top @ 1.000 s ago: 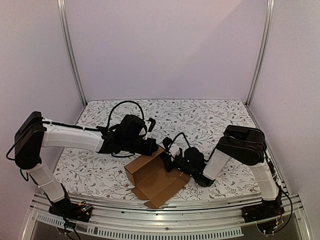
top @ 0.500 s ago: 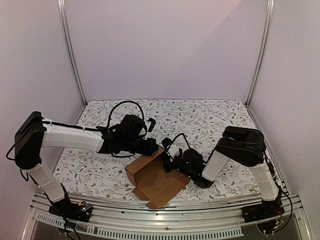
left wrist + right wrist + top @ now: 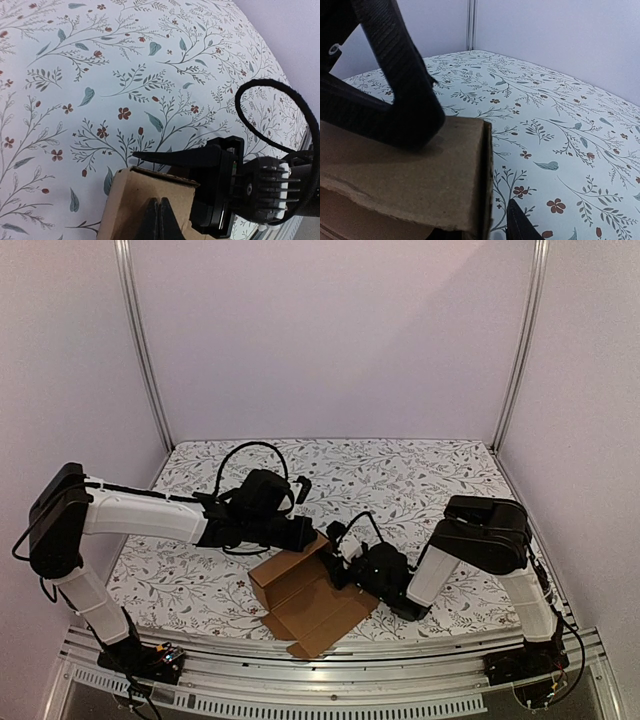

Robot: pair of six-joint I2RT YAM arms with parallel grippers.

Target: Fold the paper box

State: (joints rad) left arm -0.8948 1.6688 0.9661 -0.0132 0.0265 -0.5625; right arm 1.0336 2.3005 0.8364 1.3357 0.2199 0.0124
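Nothing readable anywhere, the paper box (image 3: 303,588) included.

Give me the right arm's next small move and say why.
Probably close the right gripper on the paper box wall's edge. In its wrist view the two visible fingertips stand either side of the upright wall's edge, not pinching it, while the shut left gripper sits at that wall's top. Closing should let it grip that edge.
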